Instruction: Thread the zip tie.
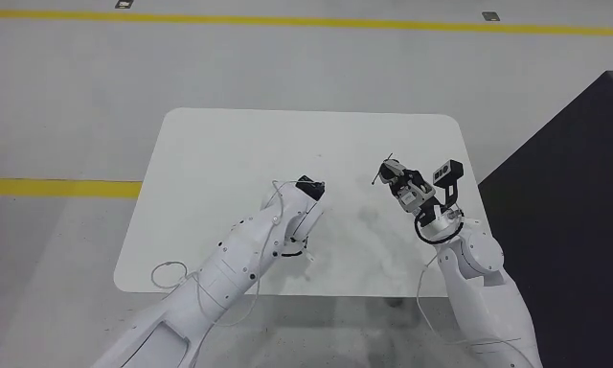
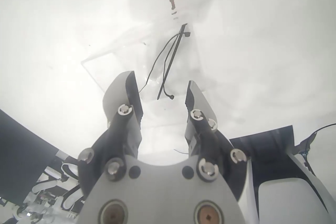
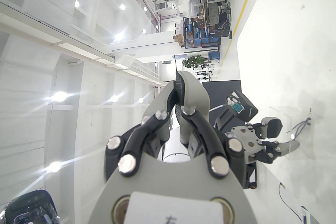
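My right gripper [image 1: 391, 173] [image 3: 178, 80] is held above the right half of the white table [image 1: 239, 148], shut on a thin black zip tie [image 1: 382, 172] [image 3: 175, 64] that sticks out past the fingertips. My left gripper [image 1: 308, 188] [image 2: 162, 91] is open near the table's middle, hovering over a clear container [image 2: 105, 70] [image 3: 281, 114]. Inside the container lie a few black zip ties [image 2: 172, 57] [image 3: 302, 125], just beyond the open fingers. In the right wrist view the left gripper [image 3: 286, 135] is at the container's edge.
A dark panel [image 1: 565, 176] stands close to the table's right side. A loose pale cable loop [image 1: 168, 270] lies at the table's front left corner. The back half of the table is bare white surface.
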